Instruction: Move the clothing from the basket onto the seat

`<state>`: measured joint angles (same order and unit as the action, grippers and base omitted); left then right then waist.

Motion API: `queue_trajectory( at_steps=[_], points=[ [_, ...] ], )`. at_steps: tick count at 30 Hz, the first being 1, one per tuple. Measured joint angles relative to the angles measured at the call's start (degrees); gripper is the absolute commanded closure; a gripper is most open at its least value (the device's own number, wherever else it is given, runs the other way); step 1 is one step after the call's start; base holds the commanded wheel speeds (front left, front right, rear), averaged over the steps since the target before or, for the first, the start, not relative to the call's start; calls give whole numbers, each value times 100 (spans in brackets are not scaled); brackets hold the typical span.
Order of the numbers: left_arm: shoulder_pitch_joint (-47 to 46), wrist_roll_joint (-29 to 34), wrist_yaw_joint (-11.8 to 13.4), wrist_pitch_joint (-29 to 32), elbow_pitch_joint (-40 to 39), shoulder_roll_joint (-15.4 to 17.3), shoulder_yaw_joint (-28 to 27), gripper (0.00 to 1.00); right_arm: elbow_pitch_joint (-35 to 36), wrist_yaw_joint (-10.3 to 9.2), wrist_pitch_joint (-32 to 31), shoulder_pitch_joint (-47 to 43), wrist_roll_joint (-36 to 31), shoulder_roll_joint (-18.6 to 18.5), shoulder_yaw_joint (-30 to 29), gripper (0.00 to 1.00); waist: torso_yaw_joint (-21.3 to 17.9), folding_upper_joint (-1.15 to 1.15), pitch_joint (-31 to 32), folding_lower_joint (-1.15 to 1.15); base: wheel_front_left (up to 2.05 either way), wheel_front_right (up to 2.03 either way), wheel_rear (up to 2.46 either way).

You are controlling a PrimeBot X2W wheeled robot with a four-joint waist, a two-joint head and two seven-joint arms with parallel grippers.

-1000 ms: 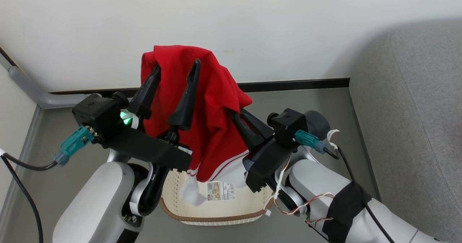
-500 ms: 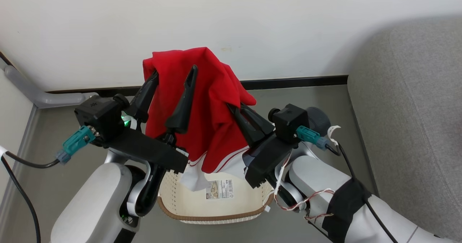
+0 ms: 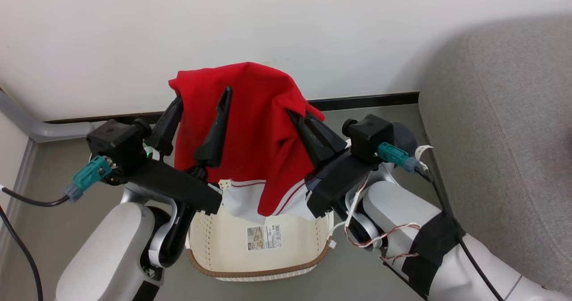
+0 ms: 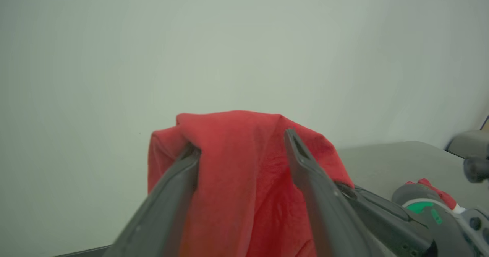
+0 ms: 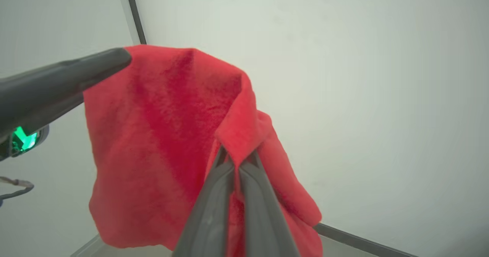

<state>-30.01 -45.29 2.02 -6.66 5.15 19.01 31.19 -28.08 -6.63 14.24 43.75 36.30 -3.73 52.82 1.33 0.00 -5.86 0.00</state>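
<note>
Since the earlier head picture your camera swung a little, and against the basket (image 3: 259, 273) the clothing (image 3: 250, 126) climbed: its white-trimmed hem cleared the label sticker (image 3: 264, 237) and hung over the far part of the basket's inside, with the seat (image 3: 500, 113) well apart on the right. Your left hand (image 3: 203, 96) stood spread wide; your right hand (image 3: 298, 117) was pinched on a fold. From the left wrist, the clothing (image 4: 237, 165) lay draped over one fingertip of the left hand (image 4: 241, 142), not clamped. From the right wrist, the right hand (image 5: 237, 155) was clamped on a small ridge of clothing (image 5: 168, 127). Your likely risk was a quick swing toward the seat: the cloth could slide off the open fingers, the thin pinch could slip, or the hem could snag the rim.
</note>
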Motion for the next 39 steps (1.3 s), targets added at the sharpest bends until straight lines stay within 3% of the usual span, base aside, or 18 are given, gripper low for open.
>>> queue_trajectory(
  at_steps=[39],
  points=[
    [250, 59, 110, -202, 497, 121, -112, 0, 274, -49, 3, -325, -461, -8, -931, 100, -1294, 0, 129, 0, 0, 0, 0]
  ],
)
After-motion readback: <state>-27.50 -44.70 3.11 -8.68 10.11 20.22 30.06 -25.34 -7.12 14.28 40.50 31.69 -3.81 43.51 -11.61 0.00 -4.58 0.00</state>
